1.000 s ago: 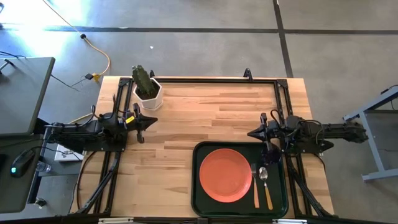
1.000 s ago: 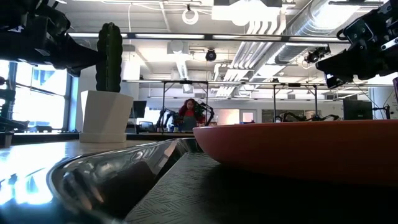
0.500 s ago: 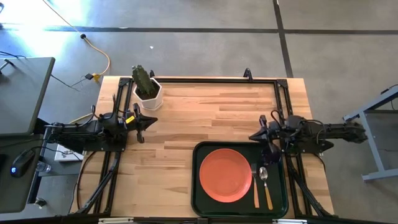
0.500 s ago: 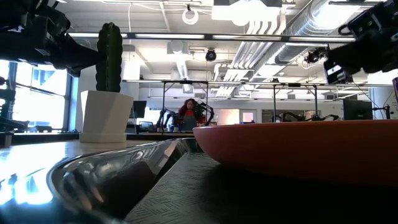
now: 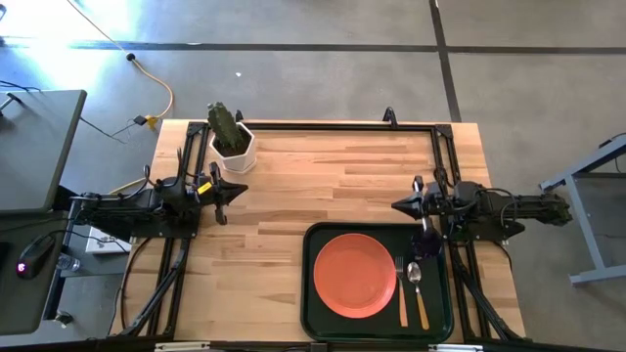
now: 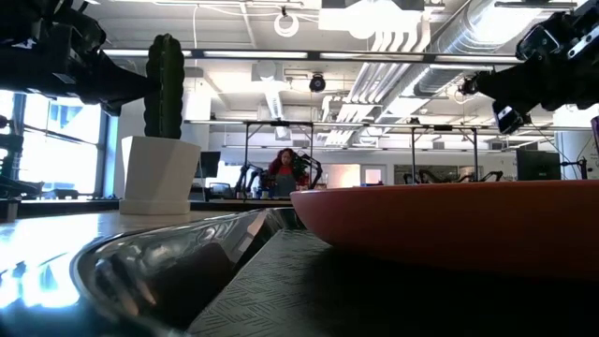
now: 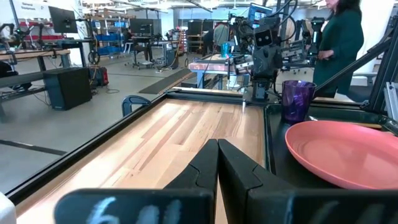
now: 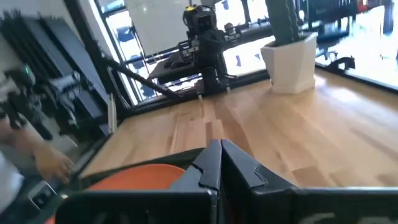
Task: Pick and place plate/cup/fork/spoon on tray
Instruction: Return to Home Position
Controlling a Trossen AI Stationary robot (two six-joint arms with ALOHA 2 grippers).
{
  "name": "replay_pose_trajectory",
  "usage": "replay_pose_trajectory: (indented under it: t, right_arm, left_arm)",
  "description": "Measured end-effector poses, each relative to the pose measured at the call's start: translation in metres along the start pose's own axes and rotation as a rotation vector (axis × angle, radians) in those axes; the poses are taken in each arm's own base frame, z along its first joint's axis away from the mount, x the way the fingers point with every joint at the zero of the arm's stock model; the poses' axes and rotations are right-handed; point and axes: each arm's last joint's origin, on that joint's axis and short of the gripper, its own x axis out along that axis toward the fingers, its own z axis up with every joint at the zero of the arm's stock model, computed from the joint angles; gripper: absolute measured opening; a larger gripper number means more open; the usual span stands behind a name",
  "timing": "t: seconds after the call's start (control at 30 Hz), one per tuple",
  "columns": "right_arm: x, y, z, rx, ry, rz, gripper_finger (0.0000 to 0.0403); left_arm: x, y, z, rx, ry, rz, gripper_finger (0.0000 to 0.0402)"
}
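The dark green tray lies at the table's near right. On it rest the orange plate, the fork and the spoon side by side to the plate's right with their handles toward the near edge, and the purple cup, upright in the far right corner. The cup and plate also show in the left wrist view. My right gripper is shut and empty above the table just beyond the tray's far edge. My left gripper is shut and empty at the table's left.
A white pot with a green cactus stands at the far left, just beyond my left gripper. Bare wood lies between the two arms and left of the tray. A black frame runs along the table's edges.
My right arm has shifted a little above the tray's far right corner and its wrist has tipped. The things on the tray have stayed where they were.
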Motion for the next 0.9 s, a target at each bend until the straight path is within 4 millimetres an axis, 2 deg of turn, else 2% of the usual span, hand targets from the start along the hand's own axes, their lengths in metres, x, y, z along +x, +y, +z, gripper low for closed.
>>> replay_pose_trajectory:
  t: [0.13,0.9]
  right_arm:
    - [0.0,-0.0001,0.0,0.062,0.0,-0.003,0.0]
    - [0.0,-0.0001,-0.0002,0.064,0.002,-0.004,0.0]
  left_arm:
    - [0.0,0.0,0.0,0.0,0.0,0.0,0.0]
    - [0.0,0.0,0.0,0.0,0.0,0.0,0.0]
